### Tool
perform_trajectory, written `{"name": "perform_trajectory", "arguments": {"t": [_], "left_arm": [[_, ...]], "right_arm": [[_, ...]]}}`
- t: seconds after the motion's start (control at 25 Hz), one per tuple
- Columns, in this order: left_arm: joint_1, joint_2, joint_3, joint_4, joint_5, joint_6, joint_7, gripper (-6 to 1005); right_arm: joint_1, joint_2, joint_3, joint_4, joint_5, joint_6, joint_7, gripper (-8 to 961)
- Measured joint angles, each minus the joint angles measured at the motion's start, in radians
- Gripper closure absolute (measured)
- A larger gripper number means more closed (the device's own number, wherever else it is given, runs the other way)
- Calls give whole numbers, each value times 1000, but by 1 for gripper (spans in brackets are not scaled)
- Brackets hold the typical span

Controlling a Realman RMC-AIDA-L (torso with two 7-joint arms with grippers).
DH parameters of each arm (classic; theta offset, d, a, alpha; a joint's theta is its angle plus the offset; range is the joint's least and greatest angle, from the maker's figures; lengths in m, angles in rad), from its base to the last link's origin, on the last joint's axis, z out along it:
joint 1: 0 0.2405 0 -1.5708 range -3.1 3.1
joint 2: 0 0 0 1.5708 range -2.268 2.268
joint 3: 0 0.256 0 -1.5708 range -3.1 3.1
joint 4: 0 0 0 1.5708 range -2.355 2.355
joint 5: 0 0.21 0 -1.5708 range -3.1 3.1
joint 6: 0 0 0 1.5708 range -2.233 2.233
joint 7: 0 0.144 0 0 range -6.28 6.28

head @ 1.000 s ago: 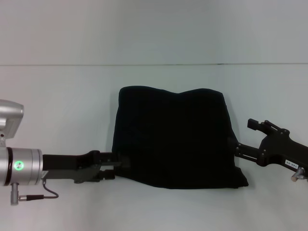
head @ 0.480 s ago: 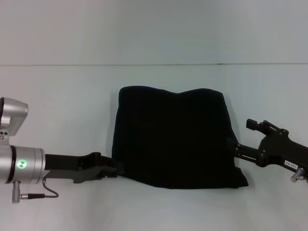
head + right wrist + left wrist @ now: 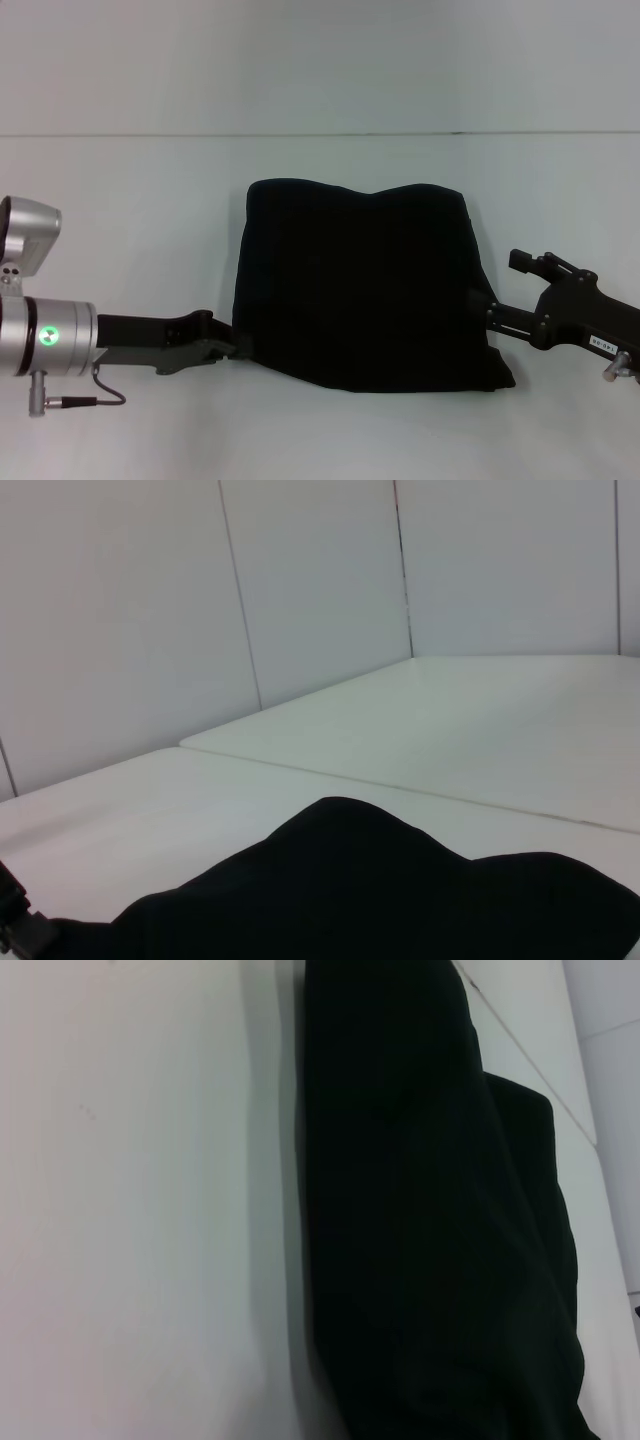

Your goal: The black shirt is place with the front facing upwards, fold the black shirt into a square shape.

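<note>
The black shirt [image 3: 365, 285], one item: we find it folded into a compact, roughly square bundle lying on the white table [image 3: 140, 210], near the middle of the scene and slightly to the right. No lettering or label is visible to us; only plain dark cloth faces up. Its far edge dips a little at the centre between two rounded corners, its left and right edges run fairly straight, and its near edge slopes toward the near right corner, where the cloth juts out somewhat. In the left wrist view the shirt [image 3: 430, 1220] appears as a thick layered mass resting flat on the table [image 3: 140, 1210]; in the right wrist view the shirt [image 3: 400, 890] shows as a dark rounded hump against the table [image 3: 450, 730] and the pale wall panels [image 3: 300, 580] behind. The left gripper [image 3: 238, 347], one item: we note it low over the table at the shirt's near left edge, its tip touching or just under the cloth; we cannot tell how its jaws stand. The right gripper [image 3: 484, 310], one item: we note it at the shirt's right edge toward the near corner, its tip against the fabric; here too we cannot tell the state of the jaws, since the dark fingers merge with the dark cloth.
</note>
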Motion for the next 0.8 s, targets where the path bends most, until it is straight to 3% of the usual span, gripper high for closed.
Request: {"name": "perform_trajectory", "arguments": {"t": [0.12, 0.44, 0.8], "left_arm": [[1, -5, -4, -2, -2, 7, 16, 947], [54, -12, -76, -7, -90, 159, 188, 947], [111, -15, -93, -35, -91, 129, 233, 946]], "right_arm": [[0, 0, 0, 0, 2, -4, 0, 11], [6, 0, 5, 0, 5, -19, 0, 11], [58, 4, 5, 3, 8, -25, 0, 11]]}}
